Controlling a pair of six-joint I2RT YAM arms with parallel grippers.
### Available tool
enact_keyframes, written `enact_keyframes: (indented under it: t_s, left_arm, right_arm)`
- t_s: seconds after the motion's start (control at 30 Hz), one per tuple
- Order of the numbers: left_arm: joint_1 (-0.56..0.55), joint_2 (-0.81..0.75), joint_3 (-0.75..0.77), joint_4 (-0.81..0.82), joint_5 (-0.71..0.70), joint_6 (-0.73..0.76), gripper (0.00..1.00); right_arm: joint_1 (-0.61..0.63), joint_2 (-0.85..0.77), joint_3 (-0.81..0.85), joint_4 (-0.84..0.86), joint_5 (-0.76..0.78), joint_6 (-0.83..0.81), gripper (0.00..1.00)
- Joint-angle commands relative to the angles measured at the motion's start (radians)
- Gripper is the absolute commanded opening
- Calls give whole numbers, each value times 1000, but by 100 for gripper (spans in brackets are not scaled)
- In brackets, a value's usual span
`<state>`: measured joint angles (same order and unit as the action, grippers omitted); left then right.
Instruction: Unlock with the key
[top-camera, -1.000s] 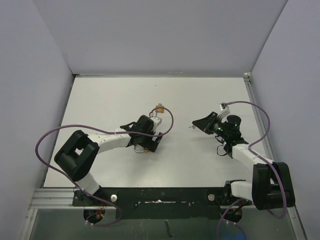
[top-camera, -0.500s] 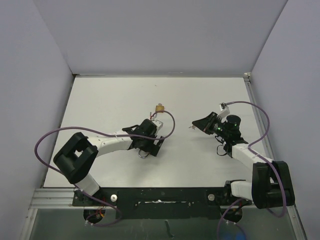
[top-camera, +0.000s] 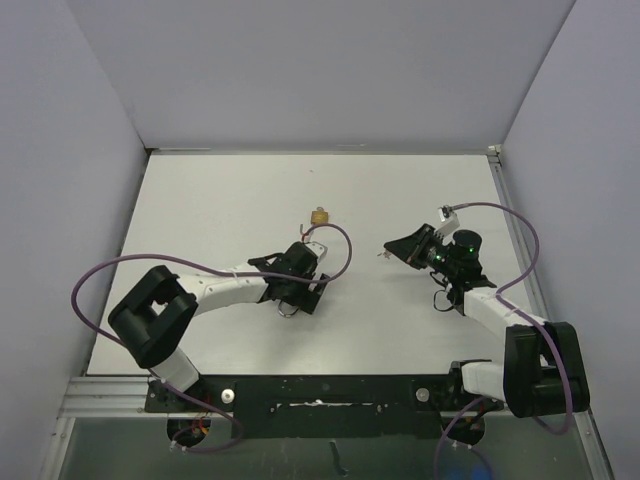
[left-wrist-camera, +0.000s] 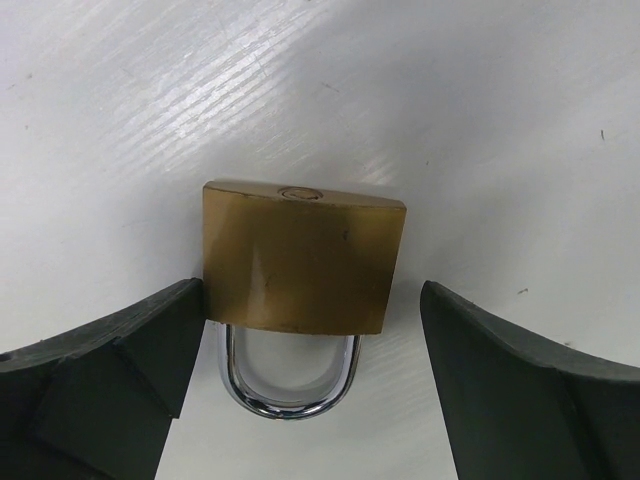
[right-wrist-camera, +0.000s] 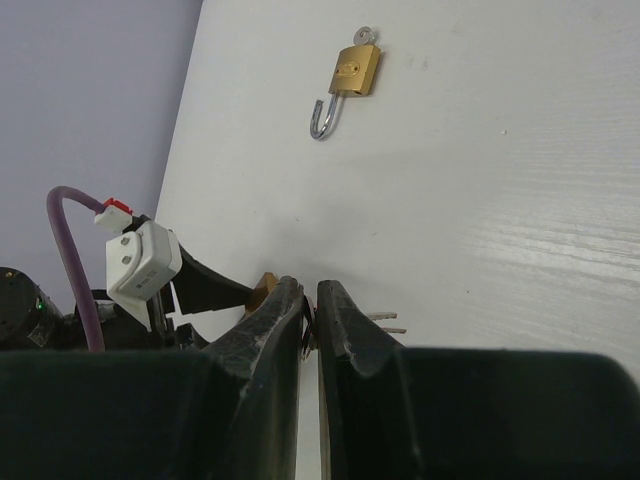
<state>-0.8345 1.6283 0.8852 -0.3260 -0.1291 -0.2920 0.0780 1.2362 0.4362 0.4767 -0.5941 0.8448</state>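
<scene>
While right tool (right-wrist-camera: 310, 292) pinches one key (right-wrist-camera: 388, 322), one padlock (left-wrist-camera: 300, 255) lies flat.

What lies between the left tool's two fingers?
A brass padlock, shackle toward the camera, flat on the table between the open fingers; the left wrist view shows it.

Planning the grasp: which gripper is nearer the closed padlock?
Left. The left gripper straddles the closed padlock, one finger on each side. The right gripper hangs well off to the padlock's right, clear of it.

Padlock (left-wrist-camera: 300, 255) on table (left-wrist-camera: 500, 100), btwn left fingers (left-wrist-camera: 100, 370).
</scene>
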Motion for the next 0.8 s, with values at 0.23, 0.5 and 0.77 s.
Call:
enact_keyframes:
  t_s: [0.23,0.5,0.77]
  left_arm:
    - [-14,14,12,8,-82,-24,72]
    - [-34,28,18,10,-109,-18,49]
    - [-33,13,21,60,-75,20,0]
  right_arm:
    - [-6,-15,0,56,-12,-9,0]
    - [-6,-18,0,50,-10,-12,0]
    - [-6,-10,-1,49,-12,-18,0]
